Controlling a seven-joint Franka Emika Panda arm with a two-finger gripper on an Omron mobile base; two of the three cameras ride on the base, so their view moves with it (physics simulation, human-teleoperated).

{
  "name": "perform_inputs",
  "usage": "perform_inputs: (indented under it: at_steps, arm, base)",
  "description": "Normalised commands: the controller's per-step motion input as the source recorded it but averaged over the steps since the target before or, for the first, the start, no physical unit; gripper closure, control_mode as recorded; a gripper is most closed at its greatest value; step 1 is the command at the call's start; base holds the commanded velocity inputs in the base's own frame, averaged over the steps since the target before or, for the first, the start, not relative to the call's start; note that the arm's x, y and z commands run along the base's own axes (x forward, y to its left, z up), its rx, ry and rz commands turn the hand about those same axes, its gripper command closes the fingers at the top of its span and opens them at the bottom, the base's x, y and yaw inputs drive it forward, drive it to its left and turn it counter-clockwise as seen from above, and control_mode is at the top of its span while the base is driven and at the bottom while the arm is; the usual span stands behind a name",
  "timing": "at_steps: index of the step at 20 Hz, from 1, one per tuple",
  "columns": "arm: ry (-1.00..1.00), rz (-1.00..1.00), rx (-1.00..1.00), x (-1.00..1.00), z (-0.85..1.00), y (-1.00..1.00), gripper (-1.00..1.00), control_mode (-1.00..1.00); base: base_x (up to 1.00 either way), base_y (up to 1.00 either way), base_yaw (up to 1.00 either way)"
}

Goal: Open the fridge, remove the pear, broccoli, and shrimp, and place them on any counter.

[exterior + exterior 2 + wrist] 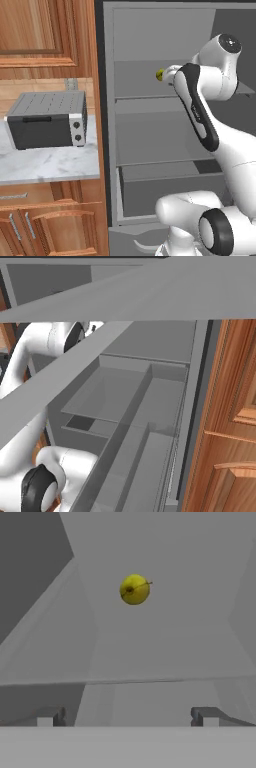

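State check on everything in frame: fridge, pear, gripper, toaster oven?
fridge: door open, grey shelves and drawers exposed.
pear: lying on a fridge shelf, not held, ahead of the fingertips.
gripper: open, jaws wide apart, nothing between them, aimed at the pear.
toaster oven: door closed, sitting on the marble counter.

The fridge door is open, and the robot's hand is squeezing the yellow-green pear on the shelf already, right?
Not quite. The fridge is open and the pear sits on a shelf, but the hand is not squeezing it. The hand view shows the fingers wide apart with the pear some way ahead of them, untouched.
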Motion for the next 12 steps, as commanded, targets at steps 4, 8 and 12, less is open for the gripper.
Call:
perform_inputs:
  at_steps: [4, 8, 12]
  arm:
    - [0.06, 0.01, 0.0, 0.56, 0.0, 0.0, -1.0, -1.0]
    - [0.05, 0.0, 0.0, 0.67, -0.03, 0.0, -1.0, -1.0]
    - [0.03, 0.0, 0.0, 0.71, -0.15, 0.0, -1.0, -1.0]
  base:
    - [0.0, 0.0, 0.0]
    - [0.0, 0.0, 0.0]
    - [0.0, 0.0, 0.0]
